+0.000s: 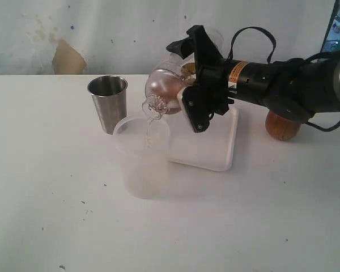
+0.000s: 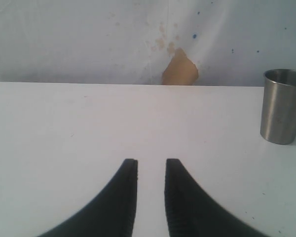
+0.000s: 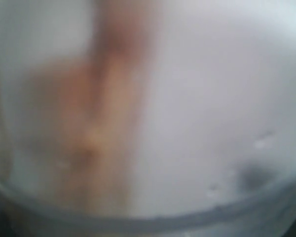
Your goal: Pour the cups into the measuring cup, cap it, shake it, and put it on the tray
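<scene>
So the right gripper (image 1: 186, 79) is clamped around the clear plastic cup (image 1: 165, 88). The cup is tipped steeply mouth-down above the left edge of the flat white rectangular tray (image 1: 215, 154). A thin clear stream (image 1: 150, 122) runs off its lip into the wide see-through plastic measuring cup (image 1: 141, 164), which stands just beside the tray's near-left corner. Its scale isn't readable from this angle. The tapered shiny steel tumbler (image 1: 108, 102) stands upright left of the tray, and the rounded brown wooden cup (image 1: 282, 126) sits just off the tray's right side, half hidden by the arm. The left gripper (image 2: 151, 163) is well apart from the tray, jaws only a sliver apart with nothing between them. What could bite here: tilt any faster and the stream probably gushes past the rim onto the table (image 1: 243, 226) or tray. The lower finger also hangs close to the measuring cup, so a drop could knock that light thing over. Wet plastic might also slip in the grip.
</scene>
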Robot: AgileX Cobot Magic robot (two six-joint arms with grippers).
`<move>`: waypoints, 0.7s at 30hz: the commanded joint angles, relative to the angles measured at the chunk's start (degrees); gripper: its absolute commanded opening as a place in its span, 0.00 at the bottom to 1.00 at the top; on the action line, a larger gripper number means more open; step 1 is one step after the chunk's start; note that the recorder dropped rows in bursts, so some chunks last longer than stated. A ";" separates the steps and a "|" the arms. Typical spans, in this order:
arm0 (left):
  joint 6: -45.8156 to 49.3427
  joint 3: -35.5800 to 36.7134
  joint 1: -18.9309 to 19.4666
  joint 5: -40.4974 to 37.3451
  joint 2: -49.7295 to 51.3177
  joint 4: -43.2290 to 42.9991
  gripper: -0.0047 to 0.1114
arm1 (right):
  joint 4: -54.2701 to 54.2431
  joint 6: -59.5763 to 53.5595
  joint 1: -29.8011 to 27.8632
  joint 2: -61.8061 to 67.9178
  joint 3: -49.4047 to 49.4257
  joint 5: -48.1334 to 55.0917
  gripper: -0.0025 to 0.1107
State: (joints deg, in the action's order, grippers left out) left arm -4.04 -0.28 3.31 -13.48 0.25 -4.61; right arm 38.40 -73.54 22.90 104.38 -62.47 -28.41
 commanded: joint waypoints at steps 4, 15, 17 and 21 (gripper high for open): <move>0.06 0.28 -0.02 0.19 -0.25 0.68 0.22 | -1.18 -2.05 0.02 -0.92 -0.78 -3.27 0.02; 0.06 0.28 -0.02 0.19 -0.25 0.68 0.22 | -1.40 -5.60 0.02 -0.92 -0.78 -4.05 0.02; 0.06 0.28 -0.02 0.19 -0.25 0.68 0.22 | -1.40 -6.15 0.02 -0.92 -0.78 -4.30 0.02; 0.06 0.28 -0.02 0.19 -0.25 0.68 0.22 | -1.40 -6.44 0.02 -0.92 -0.78 -5.75 0.02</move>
State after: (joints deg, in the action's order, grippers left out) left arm -4.04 -0.28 3.31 -13.48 0.25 -4.61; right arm 38.22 -79.23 22.90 104.38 -62.62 -29.74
